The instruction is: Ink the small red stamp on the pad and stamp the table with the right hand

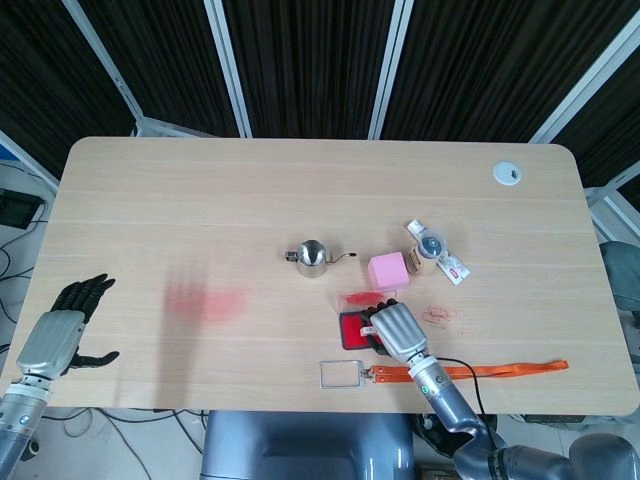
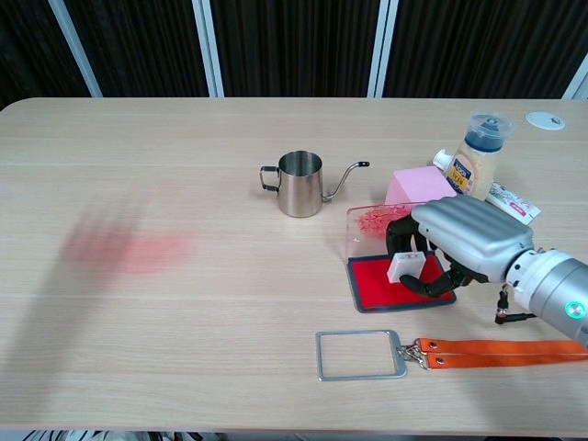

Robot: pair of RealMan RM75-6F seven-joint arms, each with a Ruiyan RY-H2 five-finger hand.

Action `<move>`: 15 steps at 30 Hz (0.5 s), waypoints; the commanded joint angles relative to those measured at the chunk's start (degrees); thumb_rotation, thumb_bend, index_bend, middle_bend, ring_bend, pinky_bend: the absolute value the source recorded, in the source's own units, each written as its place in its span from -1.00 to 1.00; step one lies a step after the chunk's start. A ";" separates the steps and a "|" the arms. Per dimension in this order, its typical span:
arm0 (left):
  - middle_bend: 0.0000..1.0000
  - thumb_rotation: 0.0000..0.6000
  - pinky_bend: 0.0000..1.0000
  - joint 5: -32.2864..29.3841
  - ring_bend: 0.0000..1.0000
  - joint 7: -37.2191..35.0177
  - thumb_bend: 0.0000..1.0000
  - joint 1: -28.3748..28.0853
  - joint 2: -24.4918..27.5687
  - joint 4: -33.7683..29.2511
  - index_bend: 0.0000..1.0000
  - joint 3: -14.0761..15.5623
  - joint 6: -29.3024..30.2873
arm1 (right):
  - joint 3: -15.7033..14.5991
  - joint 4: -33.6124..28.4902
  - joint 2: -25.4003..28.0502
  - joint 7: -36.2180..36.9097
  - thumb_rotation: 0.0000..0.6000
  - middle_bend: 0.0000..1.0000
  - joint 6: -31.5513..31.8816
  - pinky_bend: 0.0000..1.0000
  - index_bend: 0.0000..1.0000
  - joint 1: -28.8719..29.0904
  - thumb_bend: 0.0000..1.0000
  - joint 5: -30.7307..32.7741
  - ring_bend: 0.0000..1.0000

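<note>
right robot hand [image 2: 457, 241] grasping small white-bodied stamp [image 2: 406, 266], pressed onto flat red ink pad [image 2: 378, 282]; left robot hand [image 1: 62, 334] released, fingers spread.

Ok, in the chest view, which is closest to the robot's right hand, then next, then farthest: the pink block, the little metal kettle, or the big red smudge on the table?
From the right hand:
1. Pink block, just behind the hand.
2. Metal kettle, further left, mid-table.
3. Red smudge, far over on the left side.
</note>
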 commanded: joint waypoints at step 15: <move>-1.00 1.00 -1.00 0.23 -1.00 -0.17 -0.97 0.06 0.07 0.02 -1.00 0.03 0.20 | 0.41 -1.70 0.32 -2.14 1.00 0.36 0.09 -0.07 0.59 -0.20 0.39 1.36 0.02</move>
